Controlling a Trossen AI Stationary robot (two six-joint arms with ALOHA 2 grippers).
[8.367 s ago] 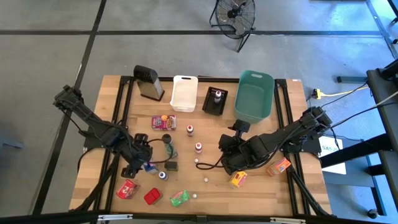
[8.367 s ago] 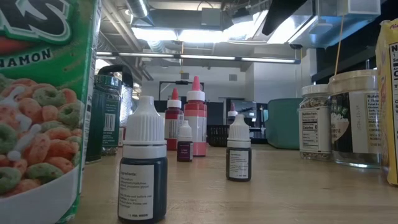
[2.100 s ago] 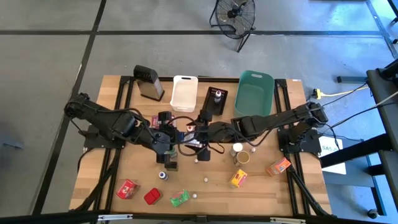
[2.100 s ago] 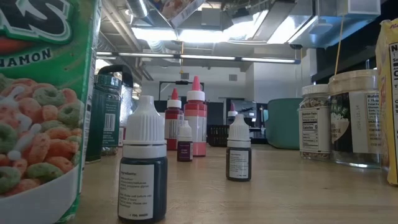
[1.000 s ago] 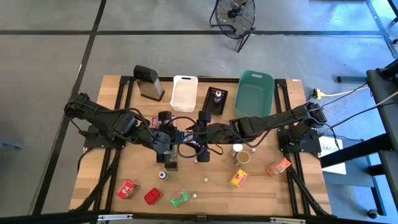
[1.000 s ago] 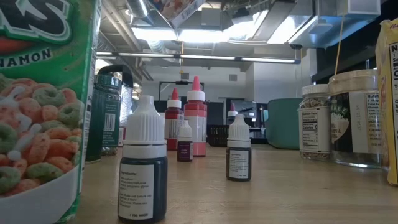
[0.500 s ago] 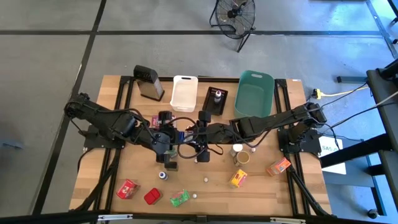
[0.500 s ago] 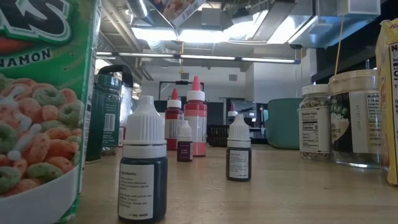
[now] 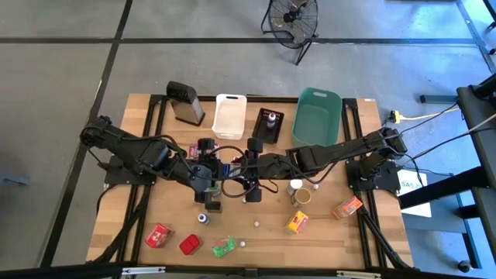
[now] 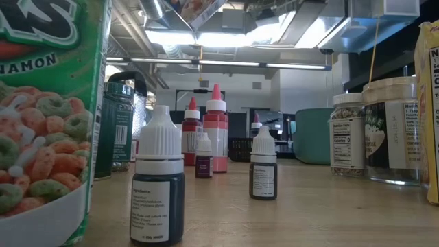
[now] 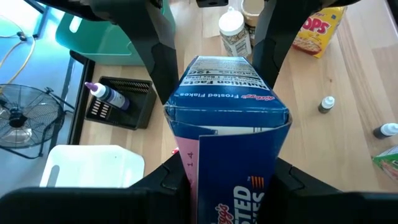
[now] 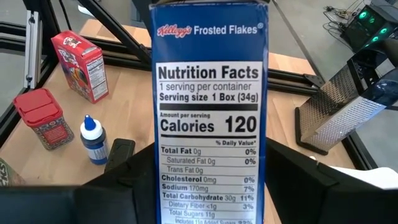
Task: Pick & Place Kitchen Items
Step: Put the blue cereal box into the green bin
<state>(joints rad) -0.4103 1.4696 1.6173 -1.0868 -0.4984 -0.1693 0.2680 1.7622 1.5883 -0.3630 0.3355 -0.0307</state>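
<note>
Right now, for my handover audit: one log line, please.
left tool: grips Frosted Flakes box | right tool: open around same box | phase: handover

Grey floor, black fan, ceiling lights

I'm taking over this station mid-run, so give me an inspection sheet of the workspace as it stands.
Surface: wooden table, bare patches only.
Job's things: blue Frosted Flakes box held in the air by the left arm; red packets, yellow packet, orange packet on the table.
Clutter: grater, white bin, teal bin.
Grippers: left gripper clamps the box, right gripper still part open around it.
Cables: yellow cable on the floor.
Surroundings: fan.
</note>
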